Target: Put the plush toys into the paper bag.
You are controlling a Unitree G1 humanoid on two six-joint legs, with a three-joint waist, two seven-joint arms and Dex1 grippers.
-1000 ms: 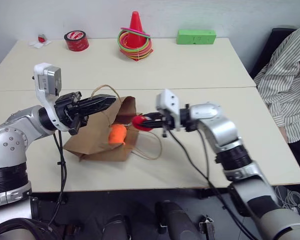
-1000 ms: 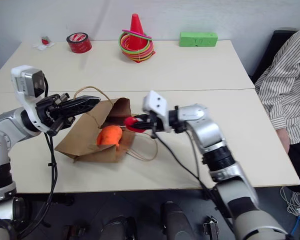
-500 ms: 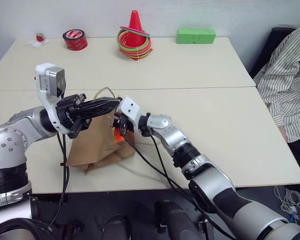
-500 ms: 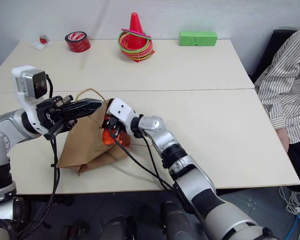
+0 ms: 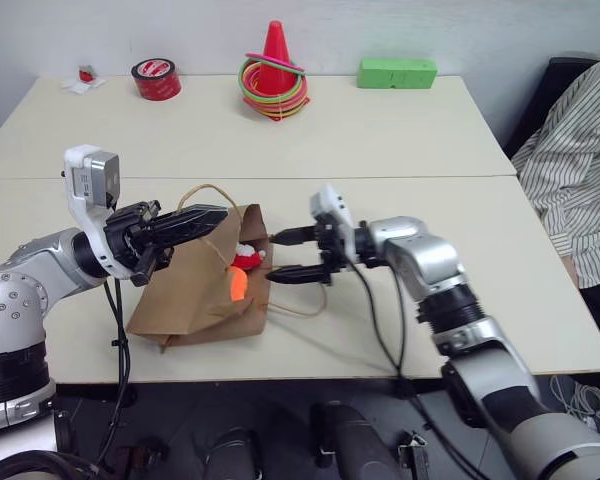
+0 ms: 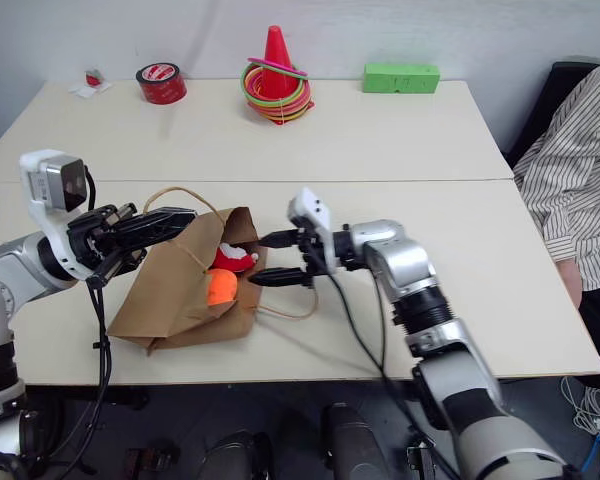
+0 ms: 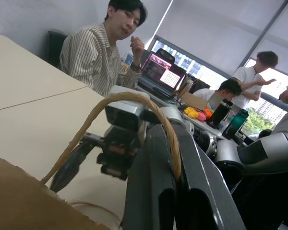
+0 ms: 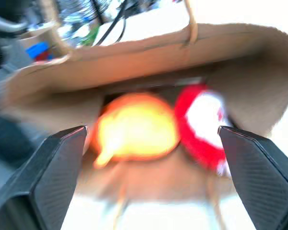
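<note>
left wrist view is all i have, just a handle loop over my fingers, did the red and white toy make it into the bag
Observer: Yes, the red-and-white toy lies in the mouth of the paper bag.
Operator: and the orange one
Observer: The orange toy sits in the mouth too, just below it.
Operator: is the right gripper holding anything
Observer: No, the right gripper is open and empty, just outside the mouth.
</note>
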